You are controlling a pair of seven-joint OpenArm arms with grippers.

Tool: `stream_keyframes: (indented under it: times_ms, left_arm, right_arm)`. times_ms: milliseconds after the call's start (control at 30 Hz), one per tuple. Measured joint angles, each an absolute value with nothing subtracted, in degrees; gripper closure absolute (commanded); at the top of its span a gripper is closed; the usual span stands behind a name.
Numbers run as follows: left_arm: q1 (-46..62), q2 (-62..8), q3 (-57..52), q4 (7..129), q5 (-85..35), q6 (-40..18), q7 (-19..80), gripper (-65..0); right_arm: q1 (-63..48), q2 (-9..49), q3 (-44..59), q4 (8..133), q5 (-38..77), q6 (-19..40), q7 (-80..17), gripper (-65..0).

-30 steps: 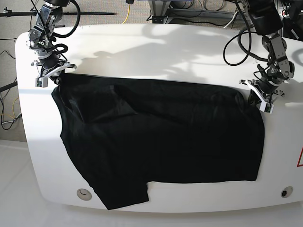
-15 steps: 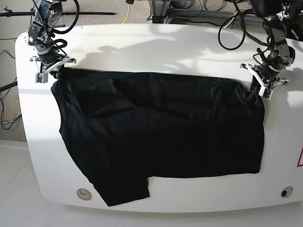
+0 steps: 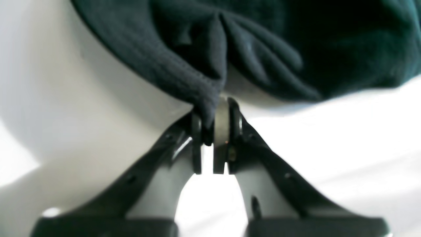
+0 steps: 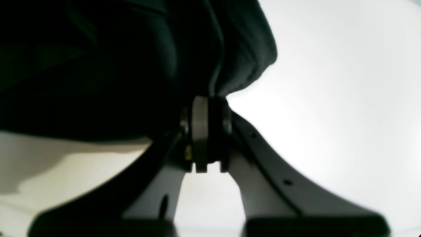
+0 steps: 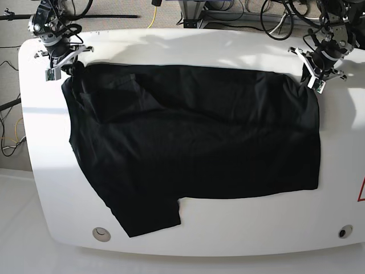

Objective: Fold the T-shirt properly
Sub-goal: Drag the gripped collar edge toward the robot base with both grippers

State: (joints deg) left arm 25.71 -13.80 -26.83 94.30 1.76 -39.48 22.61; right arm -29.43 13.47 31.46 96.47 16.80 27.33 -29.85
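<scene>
T-shirt (image 5: pixel 194 148) lies spread across the table (image 5: pixel 171 45), not yet folded; one sleeve hangs toward the near edge; left gripper (image 3: pixel 212 131) pinched shut on a far corner; right gripper (image 4: pixel 205 131) clamped on the other; all folds remain, I judge.

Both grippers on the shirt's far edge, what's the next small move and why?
Probably lower both corners onto the table and release. The left gripper and right gripper are each shut on a far corner of the T-shirt, whose far edge already runs nearly straight, the body lying mostly flat. Wrinkles near the right gripper remain, so a slight outward tug first may help.
</scene>
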Motion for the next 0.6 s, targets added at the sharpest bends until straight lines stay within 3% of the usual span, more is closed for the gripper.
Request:
stream_keyframes:
  times_ms: [600]
  left_arm:
    - [33.0, -13.6, -31.8, 98.7, 1.5, -40.0, 23.2, -0.2]
  right_arm:
    - [-35.5, 11.6, 33.8, 100.7, 16.3, 27.5, -30.3, -0.5]
